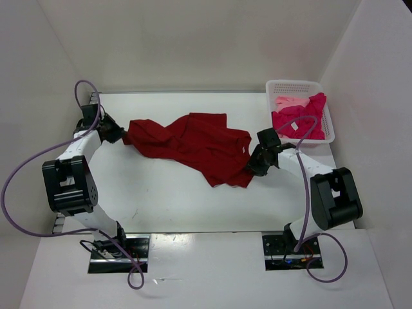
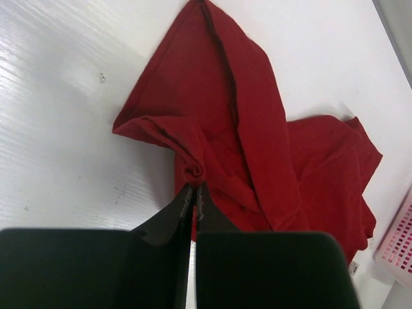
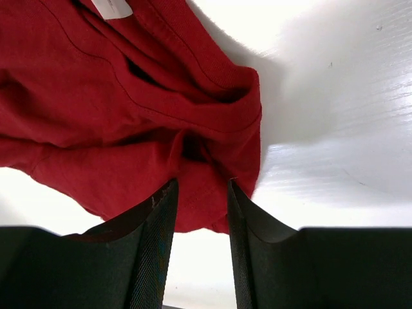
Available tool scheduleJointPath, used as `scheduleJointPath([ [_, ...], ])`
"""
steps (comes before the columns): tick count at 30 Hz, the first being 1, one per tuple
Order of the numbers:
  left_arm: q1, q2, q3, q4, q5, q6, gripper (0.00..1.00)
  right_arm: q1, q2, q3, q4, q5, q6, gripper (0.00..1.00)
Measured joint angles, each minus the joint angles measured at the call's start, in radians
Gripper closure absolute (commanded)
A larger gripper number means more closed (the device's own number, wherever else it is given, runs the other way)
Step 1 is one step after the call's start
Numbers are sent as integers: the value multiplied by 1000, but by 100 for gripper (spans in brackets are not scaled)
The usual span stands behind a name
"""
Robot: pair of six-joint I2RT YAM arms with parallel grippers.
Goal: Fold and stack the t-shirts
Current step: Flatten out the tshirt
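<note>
At the tips of the left gripper [image 2: 195, 187], a knot of cloth sits pinched. The jaws are closed tight on a bunched corner of the dark red t-shirt [image 2: 257, 122], which spreads away from the fingers across the white table [image 2: 58, 129] in rumpled ridges. Opposite, the right gripper [image 3: 203, 183] has its jaws parted, straddling a thick rolled edge of the same shirt, with its small white tag [image 3: 112, 6] lying further ahead. Cloth lies between the fingers, but nothing shows them clamped on it. Between the two grippers the garment stretches as a crumpled band: a narrow end at the left tool and a wider, slack mass by the right one. Its folds overlap at random, with no neat crease anywhere. Beyond the right gripper, on its outer side and further from the arm bases, a white perforated basket [image 1: 293, 82] holds a bright magenta-pink t-shirt [image 1: 299, 121] and a pale pink t-shirt [image 1: 288, 101], both heaped unfolded. By the look of things, the job is near its start. The first shirt is out on the table but not yet flattened, no fold is made, no stack exists, and at least two shirts wait in the basket.
</note>
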Motion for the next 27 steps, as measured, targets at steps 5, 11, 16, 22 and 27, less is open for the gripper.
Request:
scheduleJointPath([
  [5, -10, -2, 0, 3, 12, 0, 97, -1, -3, -12, 3, 16, 5, 68],
  [11, -12, -2, 0, 8, 20, 0, 97, 0, -6, -50, 8, 4, 4, 65],
  [16, -12, -2, -1, 11, 23, 0, 97, 0, -8, -65, 8, 0, 4, 65],
  [22, -12, -2, -1, 11, 26, 0, 97, 0, -8, -70, 29, -21, -2, 69],
  [27, -12, -2, -8, 17, 28, -1, 97, 0, -8, -76, 46, -43, -11, 72],
])
